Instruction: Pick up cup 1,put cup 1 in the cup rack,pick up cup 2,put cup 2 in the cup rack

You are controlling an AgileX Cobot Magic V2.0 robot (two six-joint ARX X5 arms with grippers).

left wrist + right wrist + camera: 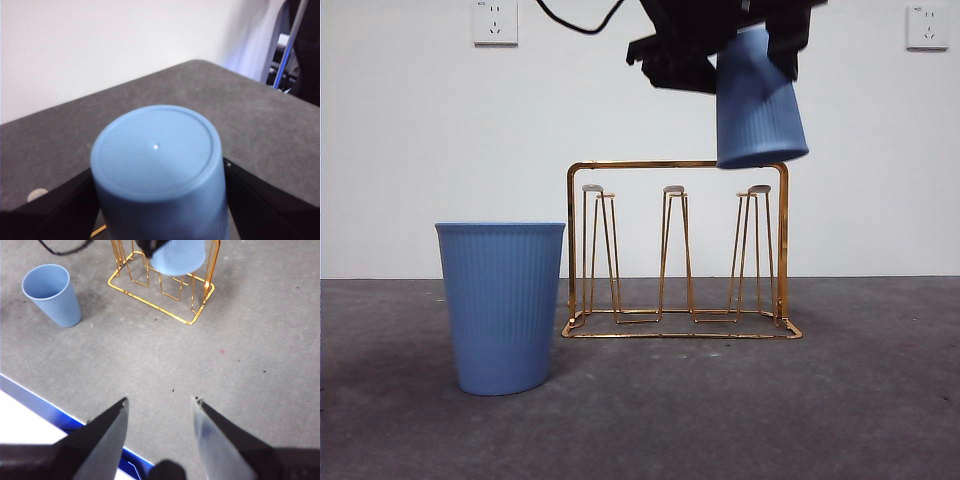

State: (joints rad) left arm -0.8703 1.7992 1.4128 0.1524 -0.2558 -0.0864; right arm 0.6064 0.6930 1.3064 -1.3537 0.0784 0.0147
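Standing upright on the table, one blue cup (502, 305) waits beside the cup rack (677, 250). Above the rack's end peg, the left gripper (160, 200) pinches an upside-down second cup (757, 100); the right gripper (159, 412) hangs spread apart.

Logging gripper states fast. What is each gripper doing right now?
Left gripper: shut on the inverted blue cup, above the cup rack.
Right gripper: open, holding nothing, above the table.

Left gripper (745, 55) cut off by frame top, held cup's (757, 100) base hidden behind it.
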